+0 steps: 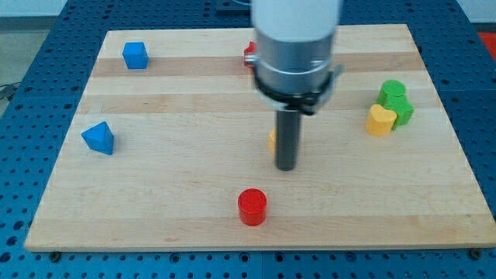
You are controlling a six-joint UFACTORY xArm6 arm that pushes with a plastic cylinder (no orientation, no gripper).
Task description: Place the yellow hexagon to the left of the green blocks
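My tip [286,166] rests on the wooden board [155,201] near its middle. A small sliver of a yellow block [272,140] shows just left of the rod, mostly hidden behind it; its shape cannot be made out. Two green blocks [395,101] stand at the view's right, one behind the other. A yellow heart-shaped block [379,121] touches the nearer green block on its left side. The tip is far to the left of the green blocks.
A red cylinder [252,207] lies below and left of the tip. A blue cube [135,55] is at the top left, a blue triangular block [99,138] at the left. A red block [249,53] peeks out behind the arm at the top.
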